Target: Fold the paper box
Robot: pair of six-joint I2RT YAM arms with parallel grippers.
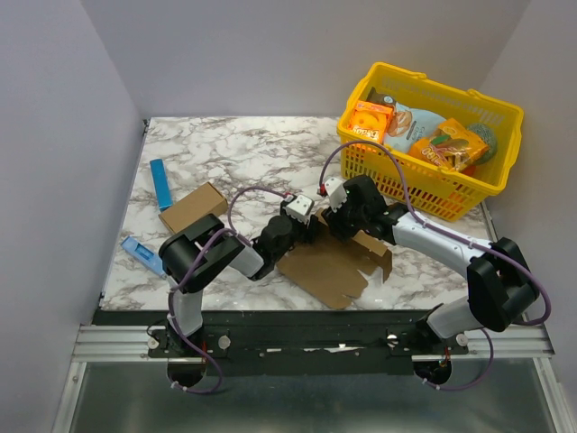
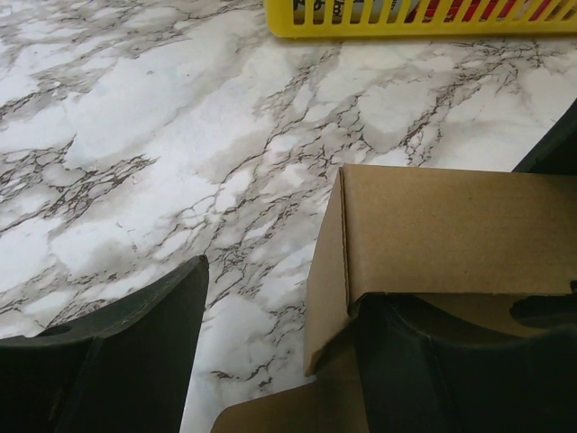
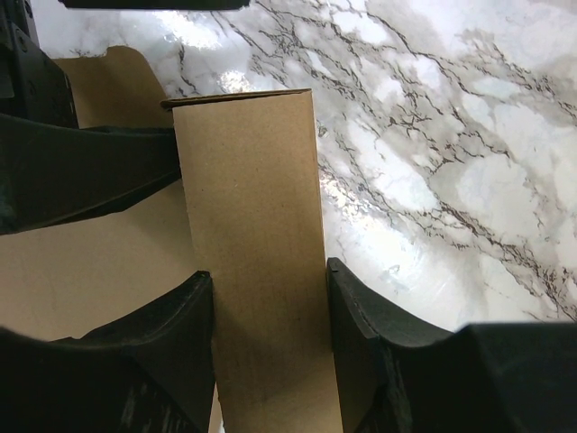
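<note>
Our right gripper (image 3: 268,289) is closed on a raised strip of the paper box (image 1: 338,266) — a plain brown, unprinted die-cut cardboard sheet with flaps and notches. In the right wrist view we see the strip filling the gap between the two black fingers (image 3: 135,361), its long edges against their inner sides. The rest of the sheet lies flat on the white, grey-veined marble table (image 1: 234,149), near the front edge and between the two arms, with the raised part at its far side where both wrists meet.

Our left gripper (image 2: 279,298) has its jaws well apart and holds nothing. In the left wrist view one finger sits over bare marble; the other is beneath a folded-up corner of the cardboard — whether they touch we cannot tell.

Left of the sheet and apart from it we see a small brown oblong cardboard carton (image 1: 192,207), with a narrow blue bar (image 1: 160,183) beyond it and a second blue piece (image 1: 142,253) nearer the front edge. A yellow slotted plastic basket (image 1: 433,185) stands at the far right corner, holding orange printed snack boxes (image 1: 370,122) and other packets.
</note>
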